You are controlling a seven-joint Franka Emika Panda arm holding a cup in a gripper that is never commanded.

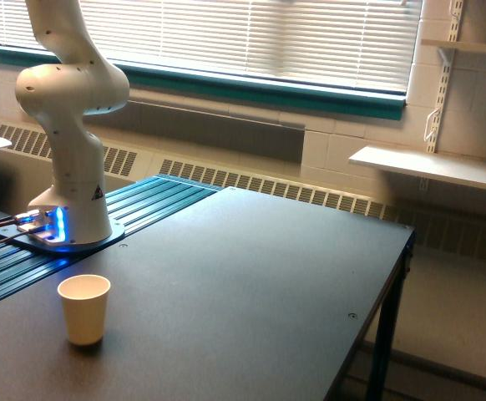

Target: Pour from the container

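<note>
A cream paper cup [83, 308] stands upright and alone on the dark table [243, 284], near the exterior view's lower left. Behind it, the white arm's base and lower links [69, 142] rise from a blue-lit mount and run out past the top edge of the picture. My gripper is above the frame and does not show. The clear see-through container with pinkish-red and yellowish contents is out of view too.
A teal ribbed panel [109, 221] lies beside the arm's base. The table's right edge [393, 284] drops to the floor. White wall shelves [431, 167] hang at the exterior view's right, beside the window blinds.
</note>
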